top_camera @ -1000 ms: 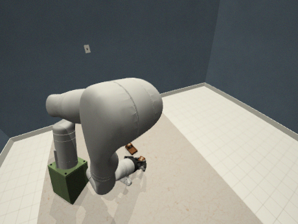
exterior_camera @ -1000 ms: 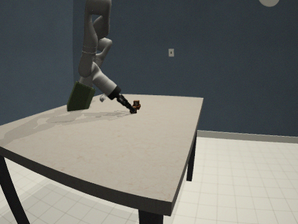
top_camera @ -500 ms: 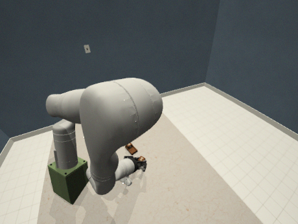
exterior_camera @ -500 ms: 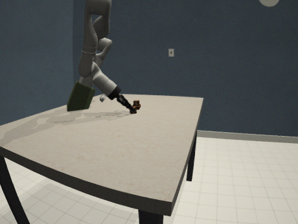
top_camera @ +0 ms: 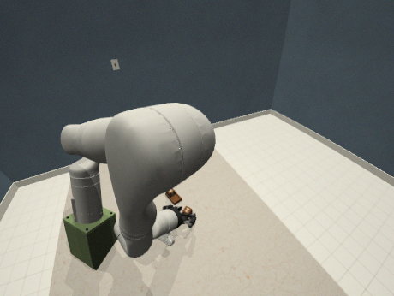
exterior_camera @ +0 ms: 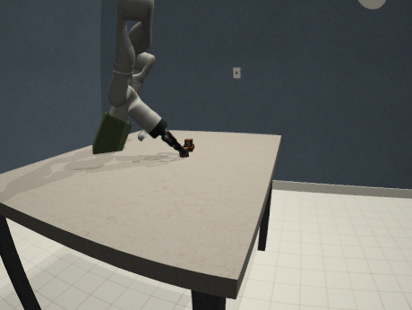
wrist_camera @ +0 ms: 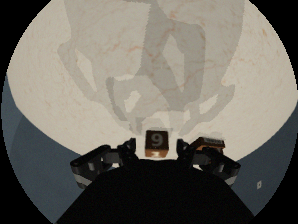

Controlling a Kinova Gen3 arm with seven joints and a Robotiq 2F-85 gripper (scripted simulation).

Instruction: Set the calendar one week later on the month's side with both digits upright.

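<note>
Fingers (top_camera: pixel 188 214) (exterior_camera: pixel 184 152) stand open, one on each side of a brown cube (top_camera: pixel 187 210) (wrist_camera: pixel 157 140), with gaps at both sides in the wrist view. Cube sits on the worktop (top_camera: pixel 240 239) (exterior_camera: pixel 179 193) (wrist_camera: pixel 200 60), outside the tray; "9" reads upright in the wrist view on its dark face. Tray (top_camera: pixel 176 198) (exterior_camera: pixel 190 148) (wrist_camera: pixel 214 147) lies near this cube, bearing the second cube (top_camera: pixel 171 192) (exterior_camera: pixel 188 142); that cube's digit is too small to read. In the exterior view, both lie closer to the worktop's far edge than to its near corner. Green arm base (top_camera: pixel 87 241) (exterior_camera: pixel 109 134) is well apart from the tray.
</note>
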